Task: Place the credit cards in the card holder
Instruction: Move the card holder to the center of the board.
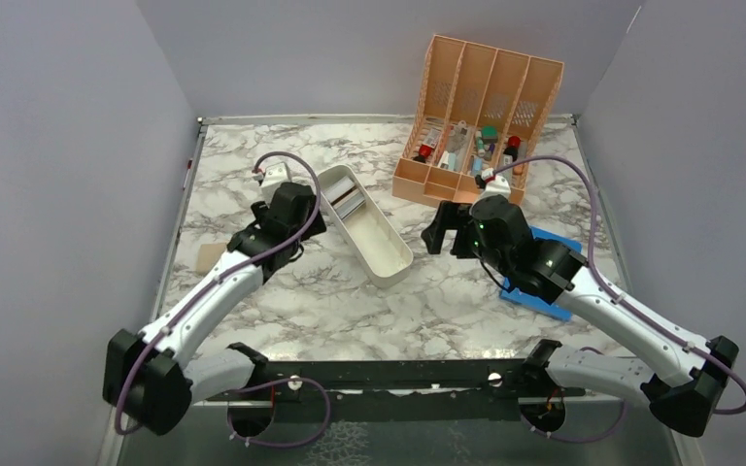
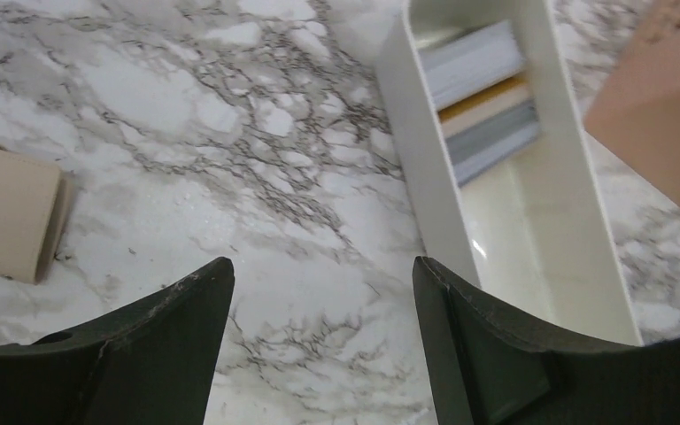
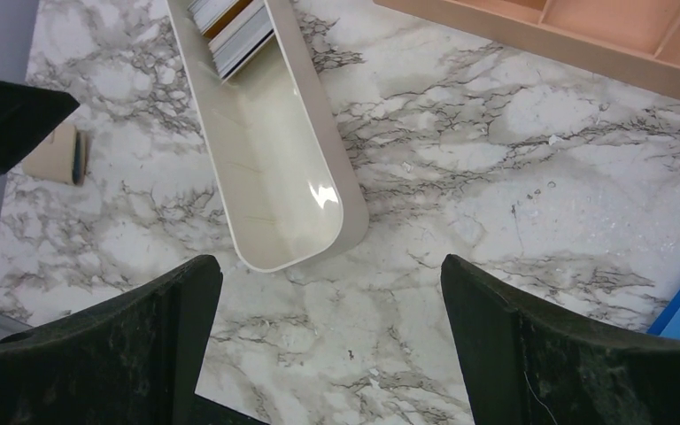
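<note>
The credit cards point(image 2: 482, 97) stand on edge in a stack at the far end of a long white tray point(image 2: 549, 257); they also show in the right wrist view as credit cards point(image 3: 230, 27) and from above as credit cards point(image 1: 350, 204). The tan card holder point(image 2: 9, 221) lies closed on the marble at the left, also seen as card holder point(image 3: 53, 155) and card holder point(image 1: 209, 256). My left gripper point(image 2: 323, 274) hangs open over bare marble between holder and tray. My right gripper point(image 3: 332, 270) is open just off the tray's near end, empty.
A peach slotted organizer point(image 1: 481, 116) with small items stands at the back. A bright-blue flat rectangle point(image 1: 544, 282) lies under my right arm. The white tray point(image 1: 369, 228) runs diagonally across the table's middle. Grey walls close in three sides.
</note>
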{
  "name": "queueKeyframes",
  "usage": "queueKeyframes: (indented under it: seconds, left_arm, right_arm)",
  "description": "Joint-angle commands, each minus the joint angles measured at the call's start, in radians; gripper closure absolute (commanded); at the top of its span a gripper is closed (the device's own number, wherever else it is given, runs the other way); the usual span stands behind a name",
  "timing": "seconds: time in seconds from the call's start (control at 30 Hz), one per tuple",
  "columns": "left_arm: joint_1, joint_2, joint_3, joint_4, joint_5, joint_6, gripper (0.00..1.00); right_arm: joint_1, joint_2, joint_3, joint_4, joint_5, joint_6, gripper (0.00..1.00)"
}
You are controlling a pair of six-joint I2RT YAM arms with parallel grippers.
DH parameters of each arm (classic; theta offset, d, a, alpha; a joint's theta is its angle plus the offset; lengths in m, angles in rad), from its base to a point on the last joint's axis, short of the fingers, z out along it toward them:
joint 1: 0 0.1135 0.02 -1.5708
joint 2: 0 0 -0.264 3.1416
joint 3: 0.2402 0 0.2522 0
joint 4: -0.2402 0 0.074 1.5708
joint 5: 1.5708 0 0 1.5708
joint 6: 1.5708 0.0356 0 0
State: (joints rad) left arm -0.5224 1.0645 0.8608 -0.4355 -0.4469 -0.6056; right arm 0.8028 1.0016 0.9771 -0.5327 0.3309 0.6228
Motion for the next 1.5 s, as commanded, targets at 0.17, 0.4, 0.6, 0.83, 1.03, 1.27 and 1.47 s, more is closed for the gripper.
queueKeyframes:
  seconds: [0.17, 0.4, 0.6, 0.83, 1.03, 1.27, 1.47]
  left_arm:
    - [0.359, 0.286, 0.117, -0.052, -0.116, -0.194, 0.19]
    - [0.527, 0.367, 0.141, -0.051, -0.238, -0.268, 0.14]
    - [0.684, 0.435, 0.145, -0.063, -0.137, -0.316, 0.15]
    - [0.732, 0.605, 0.241, -0.109, -0.037, -0.280, 0.19]
    - [0.730, 0.680, 0.248, -0.146, -0.007, -0.312, 0.17]
    - [0.730, 0.717, 0.216, -0.154, 0.058, -0.328, 0.24]
    - [0.714, 0.691, 0.163, -0.155, 0.147, -0.345, 0.35]
  right_arm:
    - [-0.007, 0.060, -0.011, 0.049, -0.095, -0.048, 0.00]
    - [-0.007, 0.079, -0.031, 0.096, -0.167, -0.061, 0.01]
    - [-0.007, 0.102, -0.019, 0.103, -0.185, -0.090, 0.01]
    - [-0.007, 0.112, -0.031, 0.118, -0.170, -0.087, 0.00]
    - [-0.008, 0.114, -0.044, 0.142, -0.184, -0.092, 0.00]
    - [-0.008, 0.129, -0.052, 0.142, -0.191, -0.098, 0.00]
    - [-0.007, 0.134, -0.060, 0.138, -0.172, -0.096, 0.00]
